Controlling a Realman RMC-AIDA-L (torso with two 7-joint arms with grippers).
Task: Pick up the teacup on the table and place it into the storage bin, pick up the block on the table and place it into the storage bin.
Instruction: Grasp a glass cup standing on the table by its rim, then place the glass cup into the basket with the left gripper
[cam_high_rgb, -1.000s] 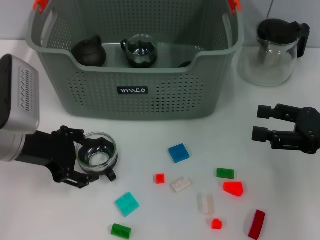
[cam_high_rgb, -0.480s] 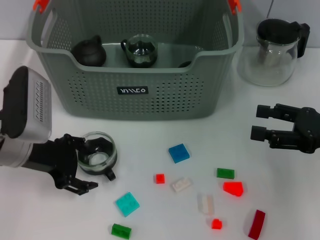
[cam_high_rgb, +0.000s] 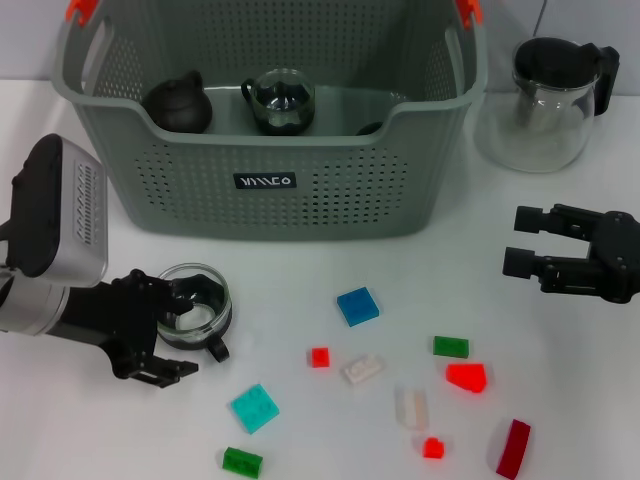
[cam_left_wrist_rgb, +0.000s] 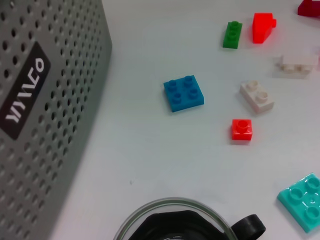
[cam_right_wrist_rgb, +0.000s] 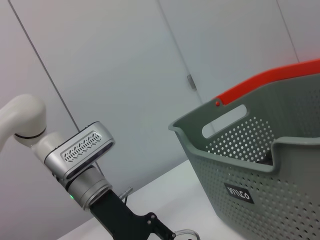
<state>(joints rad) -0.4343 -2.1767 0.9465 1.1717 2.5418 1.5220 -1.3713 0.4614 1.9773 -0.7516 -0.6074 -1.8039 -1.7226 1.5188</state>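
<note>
Now the left gripper (cam_high_rgb: 176, 328) straddles the teacup (cam_high_rgb: 193, 313), jaws apart.
Close squarely on the rim before lifting to the bin (cam_high_rgb: 430, 190); right gripper (cam_high_rgb: 520, 243) idles open.

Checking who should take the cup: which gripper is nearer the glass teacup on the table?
Left. The left gripper is around the glass teacup, one finger inside its rim. The right gripper hovers open far across the table, beside the storage bin.

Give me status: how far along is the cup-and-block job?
Early. The grey-green perforated storage bin already holds a dark teapot and a glass teacup. In hand: the left pincer sits around the clear glass teacup, which is on the white table, not lifted. Left: binning the cup and a block, such as the blue square block. The right pincer hangs open, idle.
</note>
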